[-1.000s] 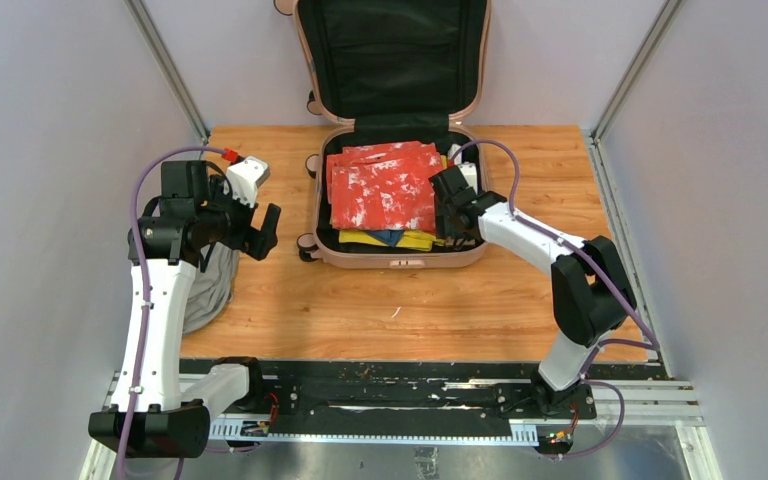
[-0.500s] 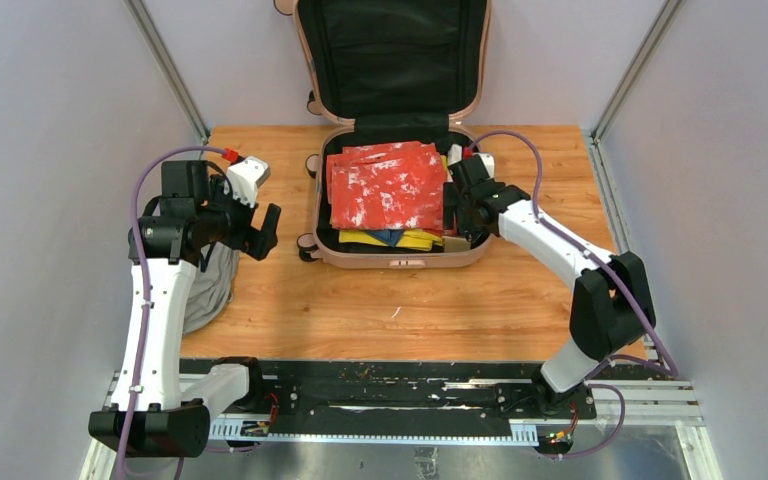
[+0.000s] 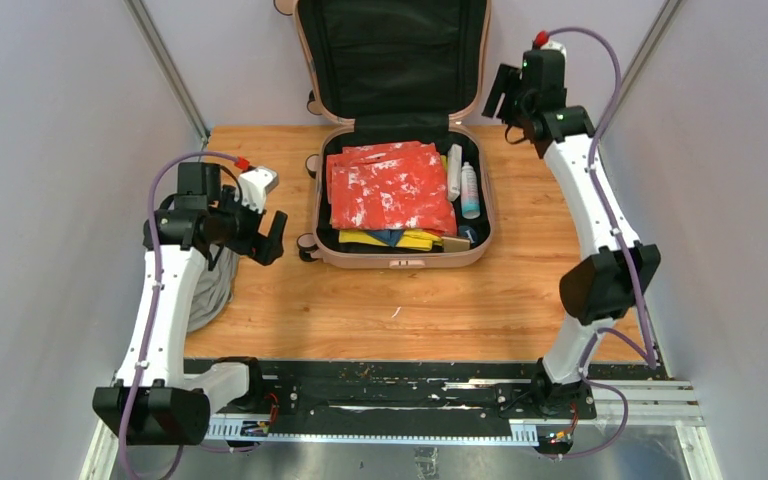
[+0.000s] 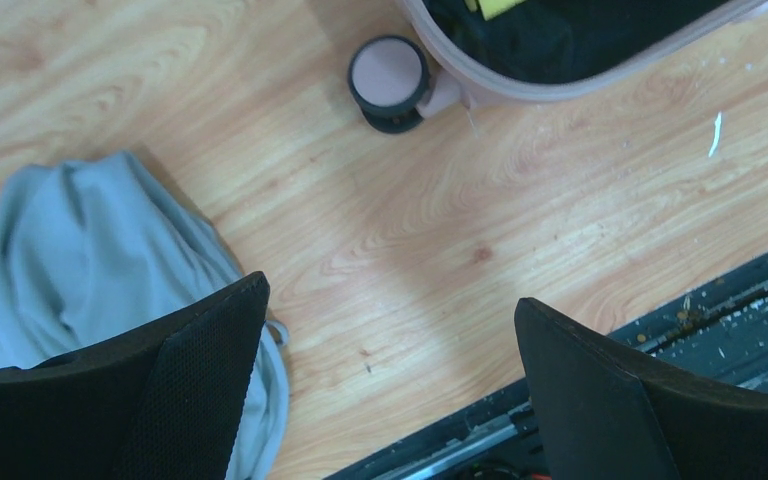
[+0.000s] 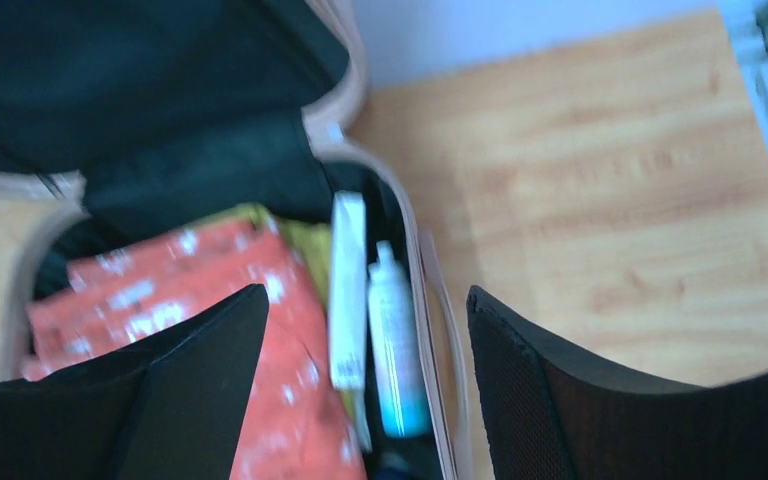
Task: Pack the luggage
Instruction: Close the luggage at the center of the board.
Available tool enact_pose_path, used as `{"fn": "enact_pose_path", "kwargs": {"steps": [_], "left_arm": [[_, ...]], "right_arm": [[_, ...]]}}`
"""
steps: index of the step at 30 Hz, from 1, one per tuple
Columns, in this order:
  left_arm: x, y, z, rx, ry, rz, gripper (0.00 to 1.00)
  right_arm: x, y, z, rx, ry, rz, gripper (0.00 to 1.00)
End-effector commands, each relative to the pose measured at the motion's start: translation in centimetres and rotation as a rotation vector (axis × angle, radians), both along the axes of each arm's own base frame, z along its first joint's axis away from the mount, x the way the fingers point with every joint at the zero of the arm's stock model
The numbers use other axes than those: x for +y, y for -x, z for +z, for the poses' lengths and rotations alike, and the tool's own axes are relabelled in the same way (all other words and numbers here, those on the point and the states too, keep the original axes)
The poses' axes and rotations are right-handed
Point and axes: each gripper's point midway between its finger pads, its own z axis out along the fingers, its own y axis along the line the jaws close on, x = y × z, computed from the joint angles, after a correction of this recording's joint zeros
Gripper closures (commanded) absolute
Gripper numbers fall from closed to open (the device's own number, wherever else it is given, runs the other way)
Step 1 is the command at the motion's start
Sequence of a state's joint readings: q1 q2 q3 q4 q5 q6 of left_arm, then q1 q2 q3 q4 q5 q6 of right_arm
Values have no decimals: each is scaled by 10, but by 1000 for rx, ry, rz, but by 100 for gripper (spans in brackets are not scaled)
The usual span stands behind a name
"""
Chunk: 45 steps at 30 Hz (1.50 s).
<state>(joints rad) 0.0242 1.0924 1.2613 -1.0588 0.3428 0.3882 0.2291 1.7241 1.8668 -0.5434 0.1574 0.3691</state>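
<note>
The pale pink luggage (image 3: 403, 259) lies open at the table's back, its black-lined lid (image 3: 392, 55) leaning on the wall. Inside lie a red-and-white cloth (image 3: 390, 190), yellow and blue items (image 3: 390, 238), a white tube (image 3: 454, 172) and a blue-bottomed bottle (image 3: 469, 190) along the right wall. My right gripper (image 3: 508, 92) is open and empty, raised beside the lid's right edge; its wrist view looks down on the tube (image 5: 347, 290) and bottle (image 5: 395, 340). My left gripper (image 3: 265, 235) is open and empty, left of the case above the wood (image 4: 390, 295).
A grey cloth bundle (image 3: 205, 290) lies at the table's left edge, under the left arm; it shows beside the left finger (image 4: 90, 250). A suitcase wheel (image 4: 390, 75) sits at the case's near-left corner. A black rail (image 3: 390, 390) runs along the near edge.
My right gripper has come out of the suitcase and risen up and back to the lid's right side; the tube and bottle now show uncovered. The left gripper shifted slightly down.
</note>
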Motion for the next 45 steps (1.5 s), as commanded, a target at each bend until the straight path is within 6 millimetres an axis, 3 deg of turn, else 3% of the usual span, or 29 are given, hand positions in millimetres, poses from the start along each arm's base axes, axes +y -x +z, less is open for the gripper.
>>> {"fn": "enact_pose_path", "kwargs": {"steps": [1,5,11,15,22,25,27,28,31,33,42,45], "left_arm": [[-7,5,-32,100,42,-33,0],[-9,3,-54,136,53,-33,0],[-20,2,-78,199,118,-52,0],[-22,0,-91,249,133,-55,0],[-15,-19,-125,283,118,32,0],[-14,-25,-134,304,124,60,0],[-17,-27,-134,315,142,63,0],[-18,-28,-133,316,148,62,0],[-17,-28,-129,311,147,63,0],[-15,-28,-124,310,136,65,0],[-4,-23,-91,215,96,85,0],[1,-19,-80,180,83,95,0]], "right_arm": [[4,-49,25,-70,-5,79,25],[4,-94,43,-177,17,112,27],[5,-146,51,-412,34,144,28],[1,-171,62,-549,29,130,29],[25,-198,82,-747,-21,232,29],[34,-199,95,-842,-54,269,30],[39,-198,100,-876,-65,296,37],[42,-196,102,-887,-69,312,44],[50,-182,103,-894,-77,364,77],[51,-169,107,-913,-77,370,88],[44,-108,93,-863,-60,377,94],[40,-89,63,-801,-57,370,94]]}}
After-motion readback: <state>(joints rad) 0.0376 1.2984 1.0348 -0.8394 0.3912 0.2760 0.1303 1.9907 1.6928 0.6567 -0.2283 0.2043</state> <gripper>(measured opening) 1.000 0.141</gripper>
